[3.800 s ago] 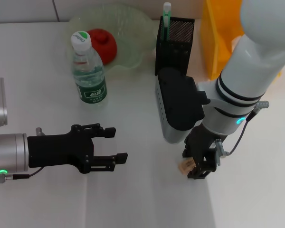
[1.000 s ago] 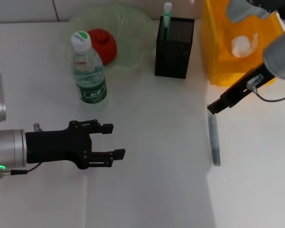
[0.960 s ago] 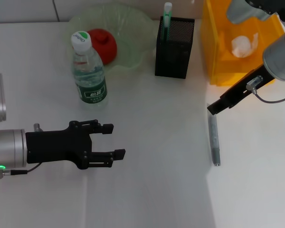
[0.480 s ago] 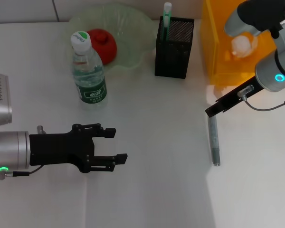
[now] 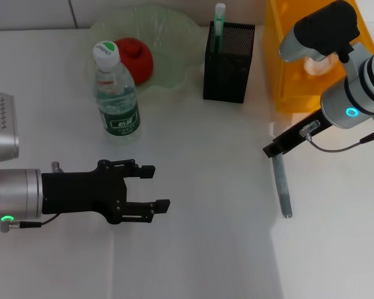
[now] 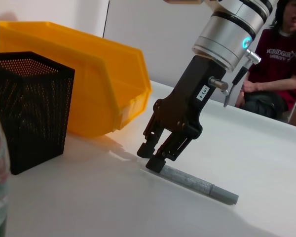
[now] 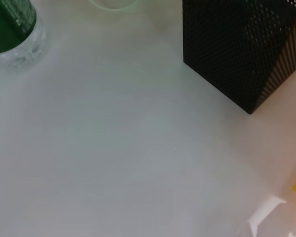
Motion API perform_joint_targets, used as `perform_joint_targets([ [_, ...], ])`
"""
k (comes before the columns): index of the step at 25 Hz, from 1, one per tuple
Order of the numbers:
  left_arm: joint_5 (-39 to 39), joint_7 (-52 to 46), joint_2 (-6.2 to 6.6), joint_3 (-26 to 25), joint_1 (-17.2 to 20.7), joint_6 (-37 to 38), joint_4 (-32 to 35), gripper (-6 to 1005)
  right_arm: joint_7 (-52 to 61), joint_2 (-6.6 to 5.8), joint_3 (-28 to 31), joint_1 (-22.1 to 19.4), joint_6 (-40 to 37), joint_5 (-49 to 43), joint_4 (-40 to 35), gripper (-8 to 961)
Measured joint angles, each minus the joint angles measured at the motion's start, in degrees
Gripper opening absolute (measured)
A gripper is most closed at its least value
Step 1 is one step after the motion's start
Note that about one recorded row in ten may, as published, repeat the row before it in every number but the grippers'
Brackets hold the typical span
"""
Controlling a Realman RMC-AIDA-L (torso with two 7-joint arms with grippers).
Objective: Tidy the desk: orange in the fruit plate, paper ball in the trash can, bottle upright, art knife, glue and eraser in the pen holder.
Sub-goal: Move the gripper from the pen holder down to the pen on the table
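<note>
Grey plastic, the glue (image 5: pixel 281 185) lies flat on the desk (image 5: pixel 199 249), on the near side of the trash can (image 5: pixel 285 68). Earlier the right gripper (image 5: pixel 269 150) hung lower, farther from the trash can front; it has since moved across to the glue's far end. The eraser it held a few seconds back is no longer on the desk, so that item is judged delivered and the glue is the step in hand.

In the left wrist view the right gripper (image 6: pixel 155 159) stands almost upright, tips at the end of the glue (image 6: pixel 197 181) nearest the trash can. Its jaws look partly open there; a grasp cannot be confirmed.

The left gripper (image 5: pixel 148 187) hovers spread wide, well apart from the trash can, near the bottle (image 5: pixel 117 91). The pen holder (image 5: pixel 229 61) beside the trash can already contains the knife (image 5: pixel 218 20).
</note>
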Motion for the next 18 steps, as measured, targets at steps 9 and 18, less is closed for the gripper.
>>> perform_joint_targets([
  [9,0.0,0.0,0.0,-0.2,-0.2,-0.5,-0.2,804,-0.1,0.03,-0.1,0.0,0.1,0.8,0.6,344],
  [18,0.0,0.4,-0.09,-0.3,-0.2,-1.2,-0.4,803,-0.2,0.03,-1.3,0.1,0.1,0.8,0.7,270],
])
